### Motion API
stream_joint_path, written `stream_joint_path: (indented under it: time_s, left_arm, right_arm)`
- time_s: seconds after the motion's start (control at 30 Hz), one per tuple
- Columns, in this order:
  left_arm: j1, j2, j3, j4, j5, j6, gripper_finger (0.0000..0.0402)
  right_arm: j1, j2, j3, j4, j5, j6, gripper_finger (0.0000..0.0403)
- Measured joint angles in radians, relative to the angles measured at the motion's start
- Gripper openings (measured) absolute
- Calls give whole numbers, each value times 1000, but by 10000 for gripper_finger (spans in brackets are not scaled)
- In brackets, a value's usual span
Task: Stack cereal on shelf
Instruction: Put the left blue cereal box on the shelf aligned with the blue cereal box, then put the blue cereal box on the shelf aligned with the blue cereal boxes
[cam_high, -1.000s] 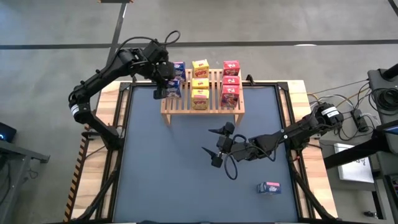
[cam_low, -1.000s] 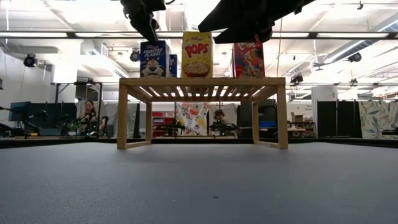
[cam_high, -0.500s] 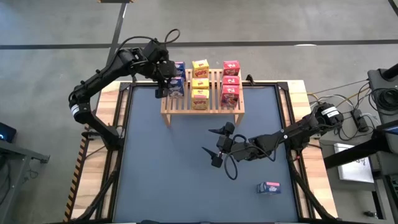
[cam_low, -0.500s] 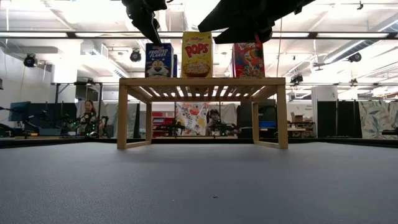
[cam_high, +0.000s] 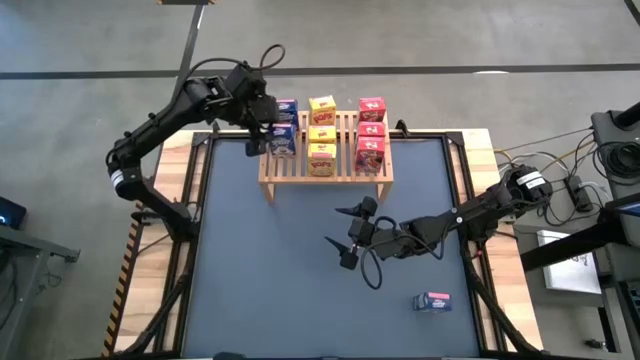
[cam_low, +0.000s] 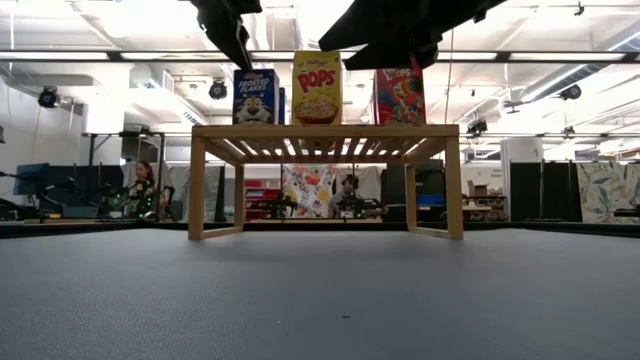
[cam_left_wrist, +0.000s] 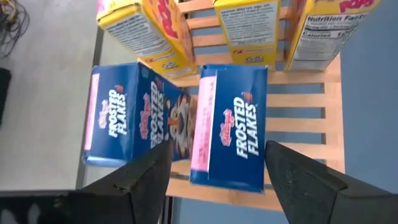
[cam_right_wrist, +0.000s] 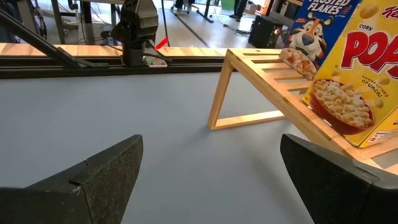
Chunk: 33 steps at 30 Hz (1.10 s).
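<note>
The shelf (cam_high: 325, 165) stands at the table's far side with three yellow cereal boxes (cam_high: 321, 132), three red ones (cam_high: 371, 131) and two blue ones upright on its slats. My left gripper (cam_high: 262, 138) hovers open above the nearer blue box (cam_left_wrist: 230, 134), its fingers (cam_left_wrist: 149, 177) on either side and clear of it. In the low view that gripper (cam_low: 232, 40) is above and left of the blue box (cam_low: 255, 96). Another blue box (cam_high: 433, 301) lies on the table at the near right. My right gripper (cam_high: 340, 237) waits open over the table's middle.
The second blue box (cam_left_wrist: 130, 118) stands close beside the one under my left gripper, at the shelf's far left corner. The dark mat (cam_high: 270, 280) lies bare in front of the shelf. People and desks show in the room beyond the table (cam_low: 140, 190).
My left gripper has opened and let go of the nearer blue box. The box, held slightly askew before, now stands upright on the shelf's left end, shifted a little toward the yellow boxes.
</note>
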<state>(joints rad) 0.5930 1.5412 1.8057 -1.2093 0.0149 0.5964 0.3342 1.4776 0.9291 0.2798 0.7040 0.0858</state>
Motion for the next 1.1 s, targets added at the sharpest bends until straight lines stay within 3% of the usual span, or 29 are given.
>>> stream_joint_path:
  time_s: [0.43,0.8,0.87,1.0,1.1]
  left_arm:
    - [0,-78,0,-33,-33,2,249]
    - [0,-242,0,-33,-30,-80,249]
    - [0,-267,0,-33,23,-140,249]
    - [-2,-309,-11,-32,284,-228,249]
    - [-34,-361,-48,-31,332,-277,244]
  right_arm:
    - [2,0,0,1,0,0,368]
    - [2,-2,0,0,-1,1,368]
    - [7,-3,13,-16,0,1,368]
    - [9,-4,57,-57,-1,-4,368]
    - [13,-4,96,-121,-5,15,368]
